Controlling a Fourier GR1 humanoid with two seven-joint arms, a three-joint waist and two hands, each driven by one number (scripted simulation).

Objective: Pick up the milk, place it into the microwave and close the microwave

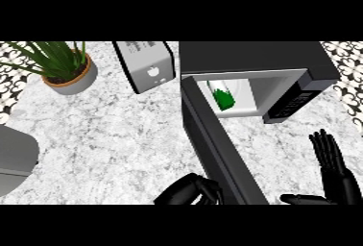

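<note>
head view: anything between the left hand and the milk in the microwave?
Yes: the open microwave door runs between the left hand and the milk in the head view. Nothing else lies there.

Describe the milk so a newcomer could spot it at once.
Find the black microwave at the counter's far right, its door swung open toward the robot. Inside the pale cavity stands the milk, a white carton with a green patch, the only thing in there.

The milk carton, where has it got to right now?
In the head view the milk stands inside the open microwave, upper right of centre, behind the swung-out door and right of the toaster.
</note>
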